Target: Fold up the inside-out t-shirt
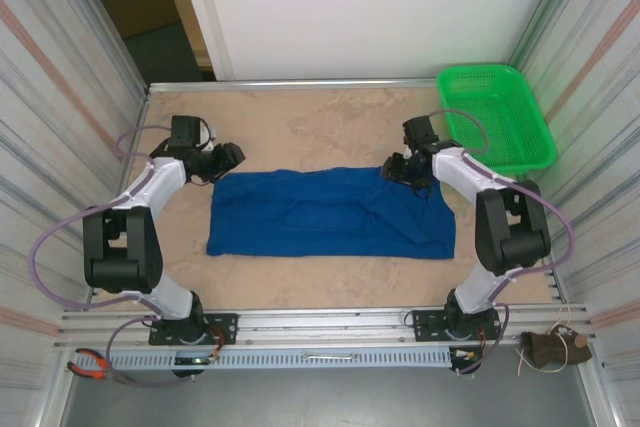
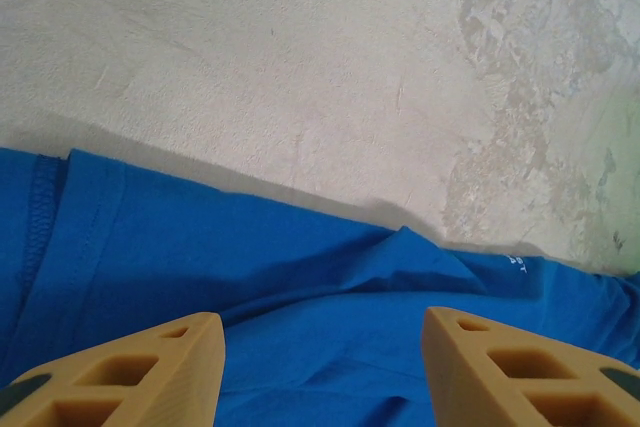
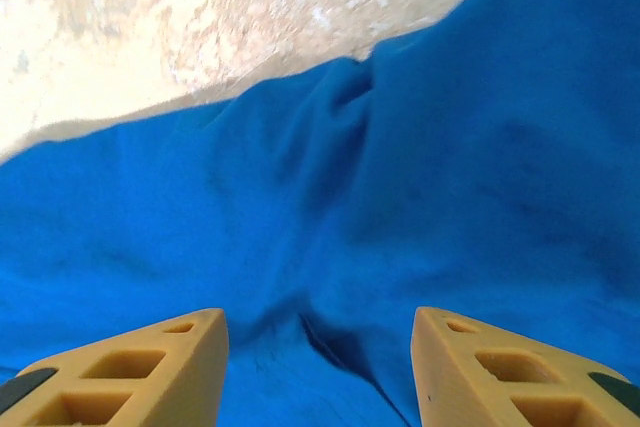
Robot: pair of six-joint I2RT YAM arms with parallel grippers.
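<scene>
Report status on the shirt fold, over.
Left pincer open, right pincer open, both at the far edge. T-shirt lies in a flat band. Green basket apart, far right corner.

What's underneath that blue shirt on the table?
The blue t-shirt lies flat on the beige tabletop, which shows all around it. Anything the cloth itself covers cannot be seen.
</scene>
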